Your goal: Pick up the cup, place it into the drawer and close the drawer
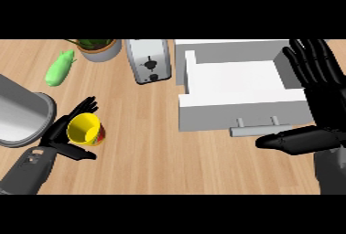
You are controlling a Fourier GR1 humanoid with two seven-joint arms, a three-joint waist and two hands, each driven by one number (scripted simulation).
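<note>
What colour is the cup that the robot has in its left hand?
The cup is bright yellow, with some red on its side; the head view shows it, in the left hand.

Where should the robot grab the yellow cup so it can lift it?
Best around its side wall, coming from the left. The yellow cup stands roughly upright on the counter with its open mouth facing up, so its round side is free to wrap. The left hand is already there, fingers behind the cup and thumb in front. The right hand rests open by the drawer.
</note>
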